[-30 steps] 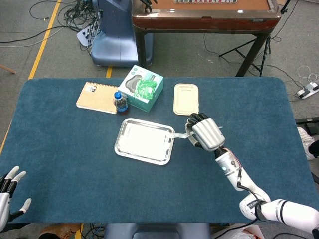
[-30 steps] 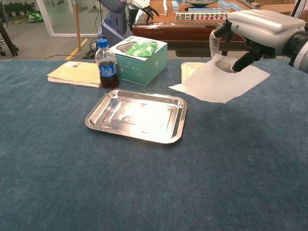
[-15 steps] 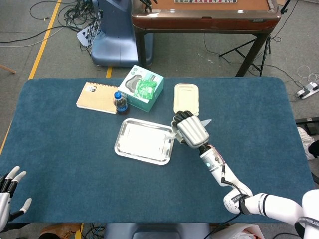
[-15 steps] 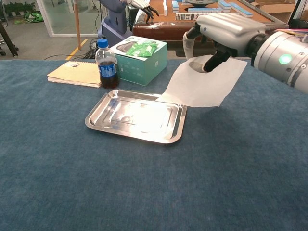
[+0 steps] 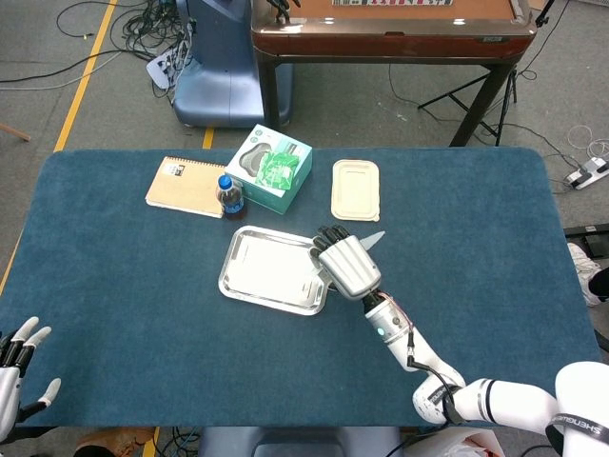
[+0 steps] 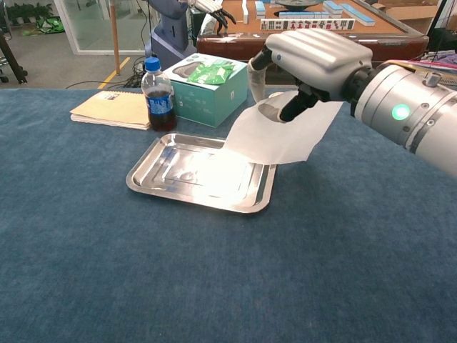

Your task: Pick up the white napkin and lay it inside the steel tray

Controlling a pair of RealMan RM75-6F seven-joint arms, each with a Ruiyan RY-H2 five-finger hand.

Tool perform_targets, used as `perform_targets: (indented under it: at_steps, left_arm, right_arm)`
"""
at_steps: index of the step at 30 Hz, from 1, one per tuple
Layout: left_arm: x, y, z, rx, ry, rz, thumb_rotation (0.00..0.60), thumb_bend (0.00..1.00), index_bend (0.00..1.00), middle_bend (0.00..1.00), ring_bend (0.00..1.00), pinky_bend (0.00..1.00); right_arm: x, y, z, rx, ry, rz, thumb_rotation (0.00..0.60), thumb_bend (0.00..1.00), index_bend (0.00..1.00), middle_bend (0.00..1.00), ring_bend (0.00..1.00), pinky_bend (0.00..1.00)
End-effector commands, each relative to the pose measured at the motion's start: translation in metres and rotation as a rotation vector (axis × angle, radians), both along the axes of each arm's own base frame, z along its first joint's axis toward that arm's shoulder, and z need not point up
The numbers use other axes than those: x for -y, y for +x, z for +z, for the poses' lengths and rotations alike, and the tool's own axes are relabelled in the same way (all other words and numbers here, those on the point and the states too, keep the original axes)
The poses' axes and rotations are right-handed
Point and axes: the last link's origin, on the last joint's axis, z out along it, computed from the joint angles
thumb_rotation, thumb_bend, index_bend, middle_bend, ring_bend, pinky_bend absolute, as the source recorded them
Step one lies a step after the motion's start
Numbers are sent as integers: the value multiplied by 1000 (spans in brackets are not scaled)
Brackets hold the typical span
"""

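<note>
Overhead, right hand: the right hand (image 5: 346, 265) hangs over the right edge of the shiny rectangular steel tray (image 5: 257, 278), pinching the thin white paper napkin (image 5: 373, 238).
Overhead, left hand: the left hand (image 5: 17, 367) rests, fingers spread and empty, at the blue table's (image 5: 133, 314) near-left corner.
Chest, napkin: the sheet (image 6: 275, 134) droops from the fingers (image 6: 293, 106), its lower edge over the tray's (image 6: 153, 184) right rim.
Progress: lifted and carried; lowering and release remain.
Room: the tray's left half lies bare; a cola bottle (image 6: 158, 94) and a teal box (image 6: 208, 89) stand beyond its far edge.

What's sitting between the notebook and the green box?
A blue-capped soda bottle stands between the notebook and the green box, clearest in the chest view.
</note>
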Motion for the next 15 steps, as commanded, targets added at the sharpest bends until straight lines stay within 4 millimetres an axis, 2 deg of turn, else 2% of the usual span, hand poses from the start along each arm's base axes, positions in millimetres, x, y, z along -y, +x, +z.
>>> perform_targets:
  at_steps: [1,6,15]
  left_arm:
    - [0,-1,-1,1,1,3,600,242,174,91,93,0]
    - [0,-2,-1,2,-4,4,600,243,174,91,93,0]
    - [-1,-3,-2,7,-8,4,600,242,174,91,93,0]
  right_arm:
    - [-2,6,2,12,7,11,600,439,683,446,241,306]
    - [1,12,1,-15,-45,30,600,439,683,448,241,306]
    - [31,29,9,-18,-118,27,600,439,683,458,247,306]
